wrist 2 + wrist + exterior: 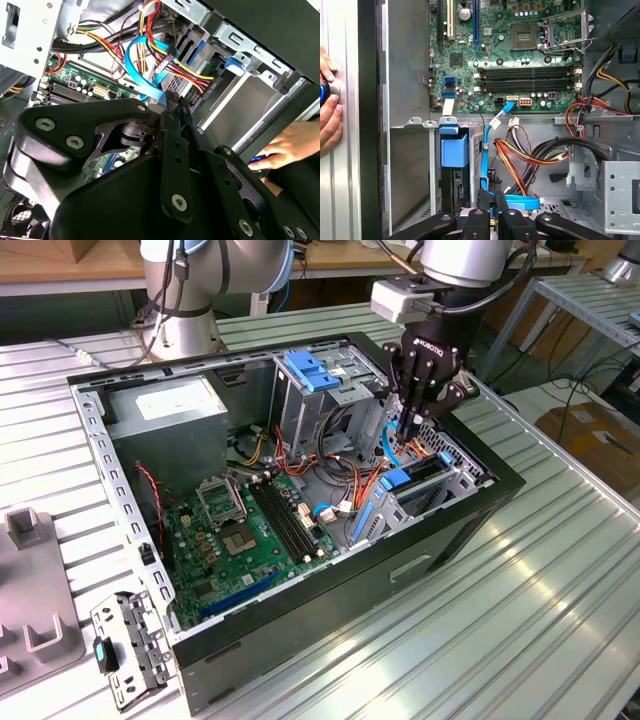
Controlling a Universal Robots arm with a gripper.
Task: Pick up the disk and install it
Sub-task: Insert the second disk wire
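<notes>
The disk (412, 480) stands on edge in the low drive bay at the case's corner on the exterior view's right, its blue end tab (454, 146) facing up. My gripper (408, 428) hangs just above and behind that bay, beside the thin blue cable (485, 165). In both wrist views the black fingers (172, 112) are drawn together with barely a slit, and nothing shows between them. My gripper (491, 194) is apart from the disk's tab, with the blue cable running past the fingertips.
The open case (480, 510) holds a green motherboard (250, 530), a power supply (170, 415), a tall grey cage with a blue latch (312, 370), and bundles of orange and red wires (530, 150). A person's hand (327, 100) rests outside the case wall.
</notes>
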